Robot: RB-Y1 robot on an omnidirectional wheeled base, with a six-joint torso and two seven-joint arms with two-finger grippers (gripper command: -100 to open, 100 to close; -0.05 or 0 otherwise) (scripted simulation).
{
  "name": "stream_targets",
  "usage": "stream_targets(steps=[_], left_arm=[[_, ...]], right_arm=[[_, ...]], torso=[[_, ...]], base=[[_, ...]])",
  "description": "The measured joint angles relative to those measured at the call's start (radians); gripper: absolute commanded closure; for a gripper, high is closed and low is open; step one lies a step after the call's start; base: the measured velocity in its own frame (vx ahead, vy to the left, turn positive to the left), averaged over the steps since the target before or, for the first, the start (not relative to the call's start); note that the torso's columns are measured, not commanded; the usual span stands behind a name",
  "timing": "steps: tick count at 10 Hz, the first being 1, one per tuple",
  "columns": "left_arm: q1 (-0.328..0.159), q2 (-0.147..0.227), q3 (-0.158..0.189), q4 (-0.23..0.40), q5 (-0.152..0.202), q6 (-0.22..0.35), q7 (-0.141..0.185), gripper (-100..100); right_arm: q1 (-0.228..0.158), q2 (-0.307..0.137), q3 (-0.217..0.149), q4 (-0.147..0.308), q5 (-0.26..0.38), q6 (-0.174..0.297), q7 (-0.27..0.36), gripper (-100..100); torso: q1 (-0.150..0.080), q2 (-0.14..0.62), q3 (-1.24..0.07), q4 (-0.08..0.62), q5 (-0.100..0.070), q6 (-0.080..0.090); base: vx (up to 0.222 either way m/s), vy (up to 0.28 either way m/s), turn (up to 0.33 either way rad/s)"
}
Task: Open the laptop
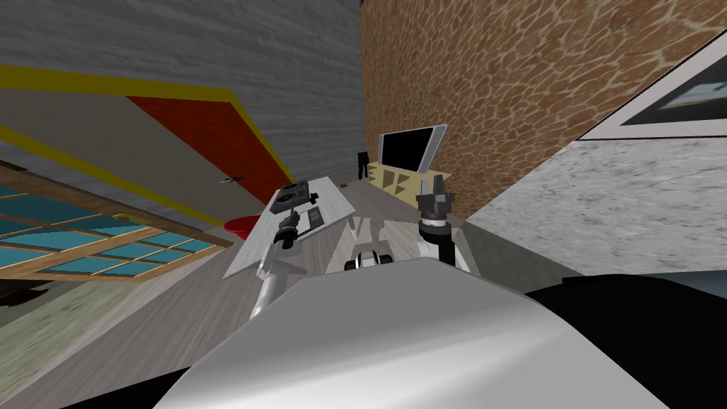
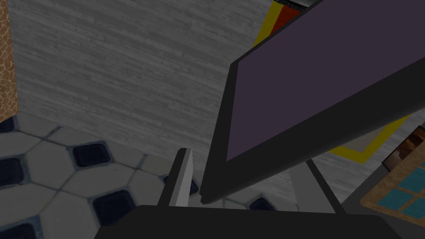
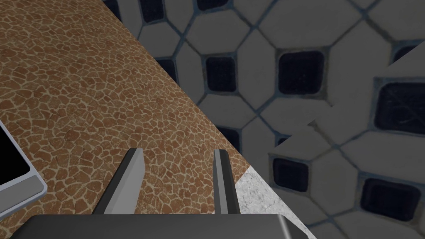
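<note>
My left jaws stand open astride the laptop lid (image 2: 315, 83), gripping nothing; unclamped, it could slip and fall shut

Left claw (image 2: 245, 159): slanted dark-framed laptop lid (image 2: 315, 83) fills the gap between its fingers.
Flat white worktop (image 1: 334, 199), far end: laptop (image 1: 294, 193) and small dark slab (image 1: 313, 215) crowd it; right edge lies open.
Left edge: round red tub (image 1: 238, 226) alongside.

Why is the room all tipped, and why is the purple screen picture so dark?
Head view: the camera is rolled and its wide lens stretches the corners; nothing is tipped. Left wrist view: evenly dim, no glare on the dark-framed laptop lid with the dull purple screen. Right wrist view: the brown cracked-stone wall looks brighter.
</note>
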Motion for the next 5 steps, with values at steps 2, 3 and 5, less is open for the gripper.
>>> stream_targets(steps=[2, 3, 5], left_arm=[[-0.012, -0.004, 0.006, 0.033, -0.039, -0.011, -0.020, 100], [-0.024, -0.012, 0.017, 0.063, -0.071, -0.026, -0.035, 100], [-0.045, -0.014, 0.017, 0.081, -0.049, -0.046, -0.064, 100]], right_arm=[[0.000, 0.000, 0.000, 0.000, 0.000, 0.000, 0.000, 0], [0.000, 0.000, 0.000, 0.000, 0.000, 0.000, 0.000, 0], [0.000, 0.000, 0.000, 0.000, 0.000, 0.000, 0.000, 0]], torso=[[0.001, 0.001, 0.001, 0.001, 0.000, -0.001], [0.000, 0.000, 0.000, 0.000, 0.000, 0.000], [-0.003, 0.002, 0.001, 0.003, -0.003, -0.001]], base=[[-0.016, -0.044, -0.090], [-0.011, -0.024, -0.028], [-0.009, -0.045, 0.105]])
